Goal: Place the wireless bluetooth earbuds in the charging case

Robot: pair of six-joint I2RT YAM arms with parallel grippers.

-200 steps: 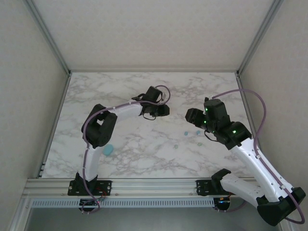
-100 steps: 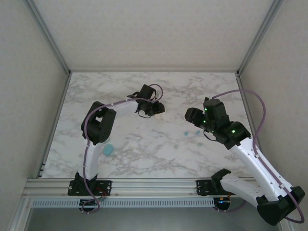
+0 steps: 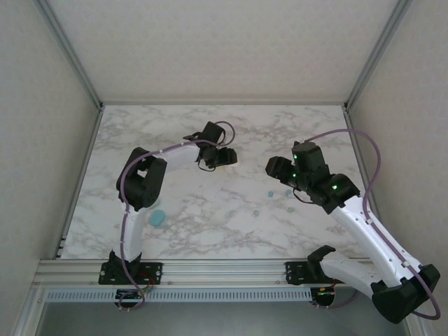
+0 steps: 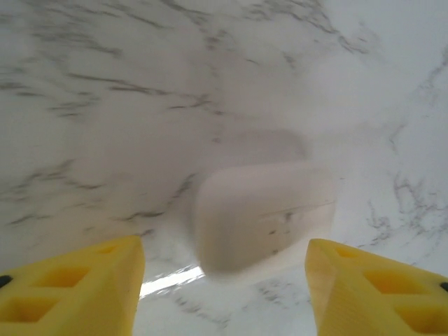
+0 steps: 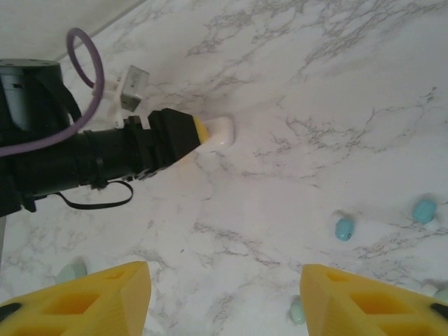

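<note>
A white charging case [image 4: 262, 213] lies shut on the marble, just ahead of my left gripper [image 4: 224, 294]. That gripper is open, one yellow finger on each side and neither touching the case. The right wrist view shows the same case [image 5: 220, 131] at the tip of the left gripper [image 5: 183, 136]. My right gripper [image 5: 224, 294] hangs open over bare marble with nothing in it. Two light blue earbuds [image 5: 343, 228] [image 5: 423, 210] and a pale green earbud [image 5: 297, 310] lie loose on the table. From above, the left gripper [image 3: 228, 158] is mid-table and the right gripper [image 3: 272, 166] faces it.
A light blue rounded case [image 3: 157, 218] lies near the left arm's base link. Small earbuds [image 3: 270, 193] [image 3: 256, 213] are scattered under the right arm. A pale green bit [image 5: 70, 269] lies at the left of the right wrist view. Metal frame posts edge the table.
My left gripper has swung a little left and back and has opened, letting go of the white case. My right gripper has shifted slightly left.
</note>
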